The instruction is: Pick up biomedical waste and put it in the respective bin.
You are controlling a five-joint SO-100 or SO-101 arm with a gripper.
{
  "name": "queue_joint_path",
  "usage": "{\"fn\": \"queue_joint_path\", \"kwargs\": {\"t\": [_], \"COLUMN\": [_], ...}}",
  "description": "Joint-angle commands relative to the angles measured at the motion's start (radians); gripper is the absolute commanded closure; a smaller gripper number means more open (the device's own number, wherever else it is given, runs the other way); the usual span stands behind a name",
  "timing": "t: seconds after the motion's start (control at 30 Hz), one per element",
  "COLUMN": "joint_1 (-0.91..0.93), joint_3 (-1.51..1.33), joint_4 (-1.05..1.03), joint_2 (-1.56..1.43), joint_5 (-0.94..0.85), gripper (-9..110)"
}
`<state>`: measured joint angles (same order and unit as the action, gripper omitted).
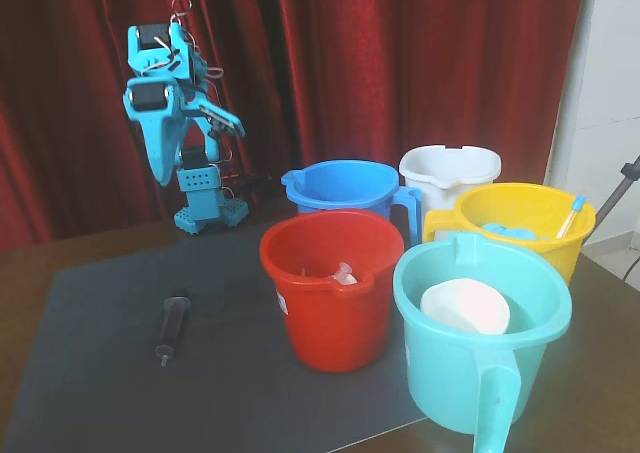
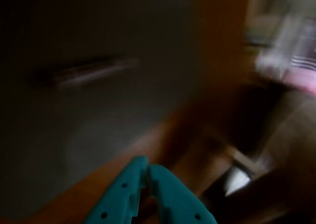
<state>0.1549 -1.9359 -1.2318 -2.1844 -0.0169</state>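
The syringe (image 1: 173,325), slim with a dark plunger, lies on the dark mat (image 1: 100,393) at front left. In the blurred wrist view it is a faint streak (image 2: 89,70) far ahead of the fingertips. The red bucket (image 1: 335,303) stands upright at the mat's right edge, with a small white label on its side and a pale scrap inside. My teal gripper (image 1: 162,176) hangs raised at the back left, pointing down, well behind and above the syringe. In the wrist view the gripper (image 2: 147,168) has its jaws together and holds nothing.
A blue bucket (image 1: 345,188), a white bucket (image 1: 450,168) and a yellow bucket (image 1: 520,228) holding a blue-tipped stick (image 1: 572,213) stand behind the red one. A teal bucket (image 1: 480,373) with a white cup-like piece (image 1: 465,308) stands front right. A red curtain hangs behind.
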Motion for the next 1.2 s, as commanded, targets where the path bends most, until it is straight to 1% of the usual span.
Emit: {"fn": "queue_joint_path", "kwargs": {"t": [0.0,0.07,0.17,0.2,0.33,0.43,0.5,0.57,0.73,0.8,0.87,0.93,1.03,1.17], "joint_1": [0.006,0.006,0.006,0.006,0.006,0.008,0.006,0.006,0.006,0.006,0.006,0.006,0.006,0.029], "joint_3": [0.196,0.259,0.313,0.319,0.322,0.316,0.311,0.310,0.282,0.272,0.258,0.242,0.270,0.318], "joint_4": [-0.043,-0.043,-0.043,-0.043,-0.035,-0.035,-0.040,-0.040,-0.034,-0.017,0.005,0.046,0.080,0.107], "joint_2": [0.247,0.356,0.469,0.499,0.515,0.517,0.518,0.520,0.522,0.523,0.534,0.600,0.709,0.802], "joint_5": [0.011,0.086,0.272,0.460,0.784,1.146,1.287,1.384,1.525,1.513,1.440,1.390,1.387,1.382], "gripper": [102,102,102,102,102,102,102,102,102,102,100,90,82,82]}}
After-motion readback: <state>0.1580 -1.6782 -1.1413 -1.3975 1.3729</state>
